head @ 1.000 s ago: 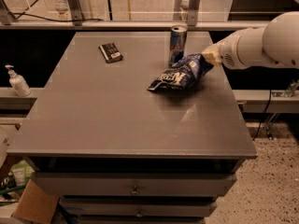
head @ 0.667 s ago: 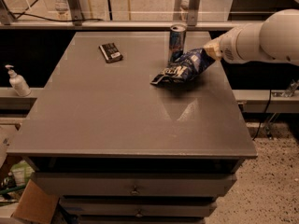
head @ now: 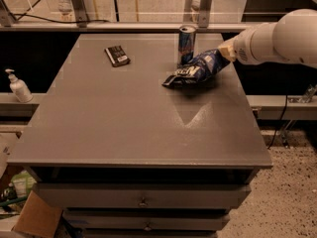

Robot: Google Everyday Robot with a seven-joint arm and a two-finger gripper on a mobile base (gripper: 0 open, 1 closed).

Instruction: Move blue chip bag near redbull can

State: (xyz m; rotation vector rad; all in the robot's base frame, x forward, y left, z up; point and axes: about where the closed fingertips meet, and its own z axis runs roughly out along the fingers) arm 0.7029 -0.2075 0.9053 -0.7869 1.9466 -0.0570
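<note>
The blue chip bag (head: 195, 70) is a crinkly navy bag with white lettering, lying on the far right part of the grey table (head: 124, 118). It is right beside the redbull can (head: 186, 45), which stands upright just behind its left half. My gripper (head: 224, 51) comes in from the right on a white arm and is at the bag's upper right end, which looks lifted off the table. The fingertips are visible at that end of the bag.
A small flat black packet (head: 117, 55) lies at the far left part of the table. A white pump bottle (head: 19, 87) stands on a ledge to the left. Metal rails run behind the table. Drawers are below its front edge.
The gripper and the chip bag have moved a little away from me and toward the can; the bag now lies closer beside the can. The can has shifted slightly back and left; the packet has not moved.
</note>
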